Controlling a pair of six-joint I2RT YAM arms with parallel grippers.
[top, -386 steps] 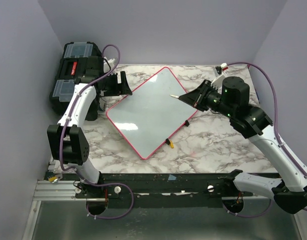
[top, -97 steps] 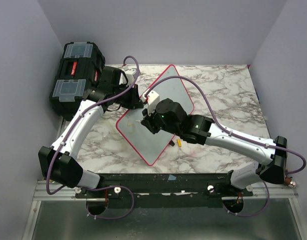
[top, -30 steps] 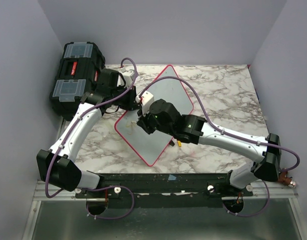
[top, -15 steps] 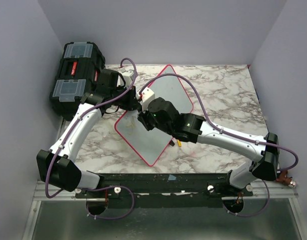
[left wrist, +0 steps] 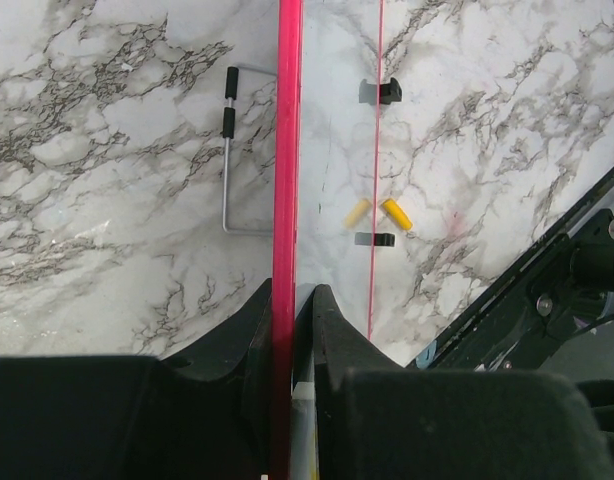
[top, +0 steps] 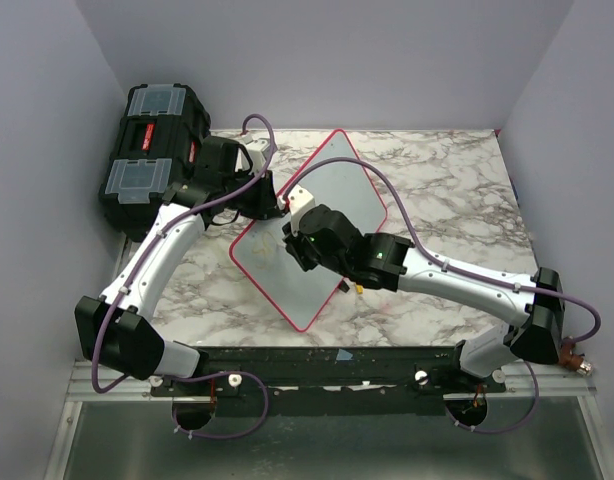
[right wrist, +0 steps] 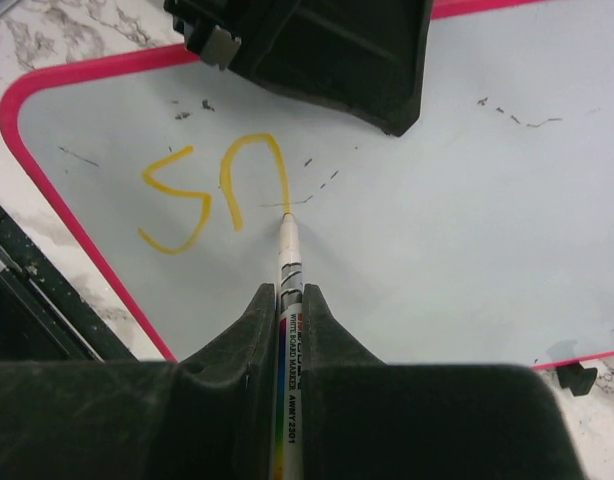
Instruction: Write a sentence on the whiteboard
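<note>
From the top camera I see the glossy white whiteboard with the thin pink-red frame lying diamond-wise at the middle of the grey-veined marble table. One corner points to 12 o'clock. The black toolbox with clear-lidded compartments stands at 10 o'clock, off the board.

My left gripper is nipped narrow on the board's pink frame edge, a finger on either side; in the top view that grip sits on the board's 10 o'clock side.

My right gripper is pinched narrow on a slim white marker with printed barrel, which points to 12 o'clock in its wrist view. Its tip meets the white surface, as far as I can tell.

The sentence so far is two yellow-orange characters, at 10 o'clock from the tip, near the board's rounded corner. The tip lies just beside the second character's right foot.

In the left wrist view, one small yellow cap lies at the board's far edge, beside a black clip.
</note>
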